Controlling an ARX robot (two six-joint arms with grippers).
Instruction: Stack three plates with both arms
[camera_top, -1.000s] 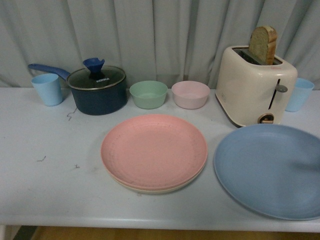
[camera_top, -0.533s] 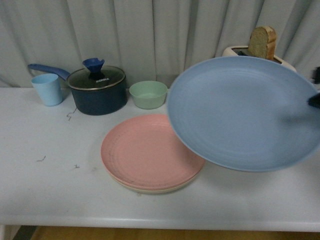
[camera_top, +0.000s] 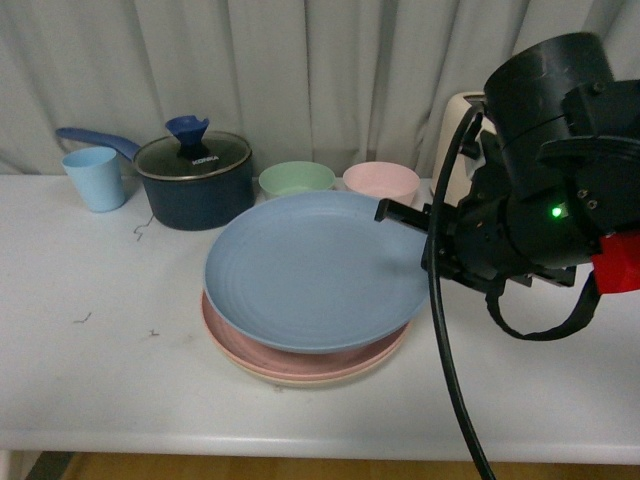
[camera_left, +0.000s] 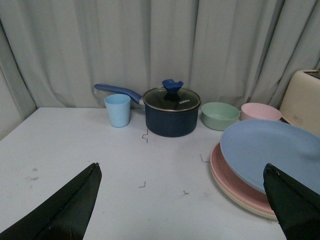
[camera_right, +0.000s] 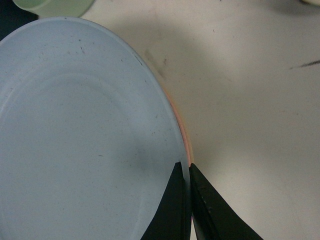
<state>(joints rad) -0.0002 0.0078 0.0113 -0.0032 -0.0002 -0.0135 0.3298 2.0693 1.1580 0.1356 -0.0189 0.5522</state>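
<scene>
My right gripper (camera_right: 184, 165) is shut on the right rim of the light blue plate (camera_top: 310, 270). It holds the plate slightly tilted just above the pink plate (camera_top: 300, 362), which lies on the beige plate (camera_top: 300, 381) at the table's middle. The bulky black right arm (camera_top: 545, 190) stands right of the stack. In the right wrist view the light blue plate (camera_right: 80, 135) fills the left half of the frame and a thin pink edge (camera_right: 184, 135) shows past its rim. My left gripper (camera_left: 182, 200) is open and empty over bare table left of the stack (camera_left: 240, 175).
Along the back stand a light blue cup (camera_top: 96, 178), a dark blue lidded pot (camera_top: 195, 178), a green bowl (camera_top: 296, 180), a pink bowl (camera_top: 381, 183) and a cream toaster (camera_top: 455, 140) partly hidden by the arm. Grey curtain behind. Table front edge (camera_top: 300, 445) is near.
The light blue plate rose from the table at the right, swung left and came down over the pink and beige stack. The right arm has entered the front view.
</scene>
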